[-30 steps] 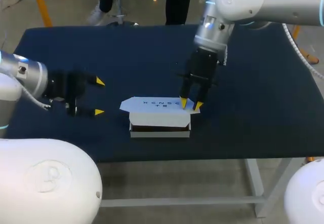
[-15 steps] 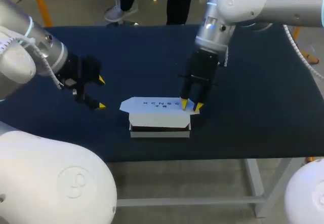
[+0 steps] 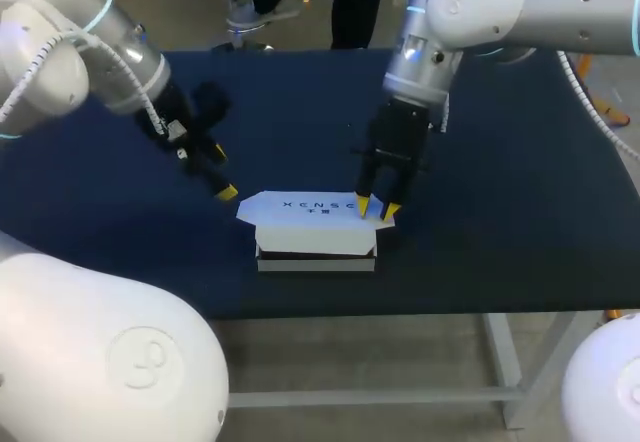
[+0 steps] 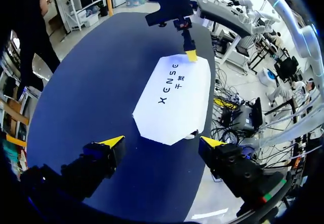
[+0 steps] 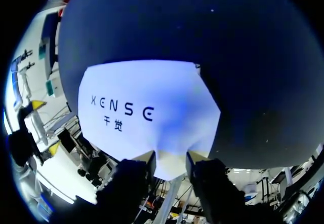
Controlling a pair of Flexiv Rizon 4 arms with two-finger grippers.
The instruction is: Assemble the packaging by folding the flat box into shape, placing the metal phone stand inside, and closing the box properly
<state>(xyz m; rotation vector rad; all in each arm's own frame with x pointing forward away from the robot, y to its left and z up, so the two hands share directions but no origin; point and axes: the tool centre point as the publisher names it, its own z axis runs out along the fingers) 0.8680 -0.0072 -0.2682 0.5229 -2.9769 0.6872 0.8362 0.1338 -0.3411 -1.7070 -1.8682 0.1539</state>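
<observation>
On table (image 3: 520, 222) — right gripper (image 3: 377, 206) pinches box lid (image 3: 300, 205).

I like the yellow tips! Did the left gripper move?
Yes. The left gripper swung right, closer to the white box, which stayed put.

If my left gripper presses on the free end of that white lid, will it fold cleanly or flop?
The lid looks like thin card, so it likely bends rather than staying stiff. The box seems light; a sideways push probably slides it, though the right gripper pinching the lid may steady it.
</observation>
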